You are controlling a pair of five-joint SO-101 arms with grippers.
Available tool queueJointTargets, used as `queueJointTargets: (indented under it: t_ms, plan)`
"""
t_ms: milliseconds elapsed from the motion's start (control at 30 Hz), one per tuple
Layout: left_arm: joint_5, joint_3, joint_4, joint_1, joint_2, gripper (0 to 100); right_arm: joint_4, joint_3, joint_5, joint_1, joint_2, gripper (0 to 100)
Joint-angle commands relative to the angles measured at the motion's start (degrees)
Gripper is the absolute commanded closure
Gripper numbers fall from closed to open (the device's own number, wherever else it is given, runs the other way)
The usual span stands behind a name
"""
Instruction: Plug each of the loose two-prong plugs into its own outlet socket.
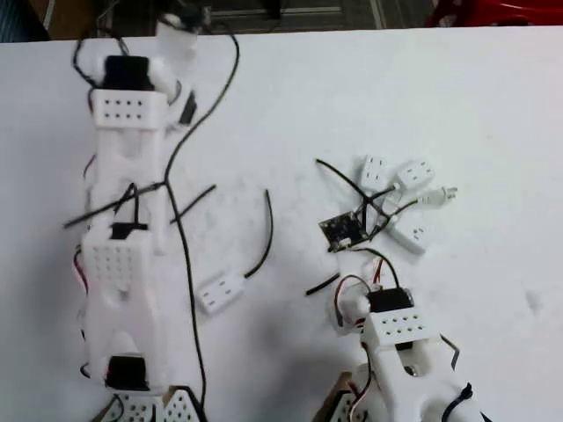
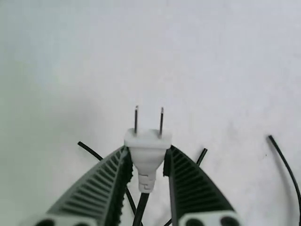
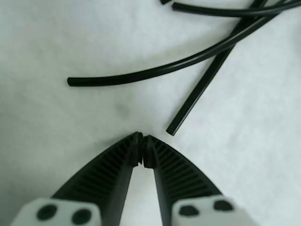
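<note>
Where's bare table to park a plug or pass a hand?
Bare: the right side of the table, beyond the socket cluster; also the far strip between the left arm and that cluster. Crowded: the cluster's black cables, and the lone socket between both arms.

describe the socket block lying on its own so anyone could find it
On the white table, look between the long outstretched arm and the cluster of white blocks. The lone socket block lies there, nearer the arm. Unlike the clustered ones, it sits alone, with one black cord curving away from its end.
</note>
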State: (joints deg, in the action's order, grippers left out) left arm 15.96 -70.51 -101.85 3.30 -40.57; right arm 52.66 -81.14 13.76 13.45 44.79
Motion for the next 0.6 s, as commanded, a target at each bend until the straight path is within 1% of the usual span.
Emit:
queueJointTargets:
  t_ms: [0, 67, 233, 300, 433, 500, 567]
  plan:
    - [-2.2, 1.9, -0.7, -0.1, 11.9, 98, -0.8, -0.3, 0.0, 1.3, 0.1, 97.8]
    - [-2.9, 6.8, -0.7, -1.0, 17.1, 98, -0.8, -0.3, 0.0, 1.3, 0.1, 97.8]
    - [-2.8, 23.9, -0.2, -4.7, 33.0, 98, -0.8, -0.3, 0.0, 1.3, 0.1, 97.8]
    - [-2.8, 29.9, 1.8, -6.8, 39.9, 98, -0.8, -0.3, 0.0, 1.3, 0.1, 97.8]
    - [-2.8, 41.5, 7.9, -11.5, 54.5, 98, -0.8, -0.3, 0.0, 1.3, 0.1, 97.8]
    - [-3.0, 49.9, 13.0, -13.9, 61.5, 98, -0.8, -0.3, 0.0, 1.3, 0.1, 97.8]
    - [-4.7, 60.0, 19.3, -15.4, 68.4, 98, -0.8, -0.3, 0.0, 1.3, 0.1, 97.8]
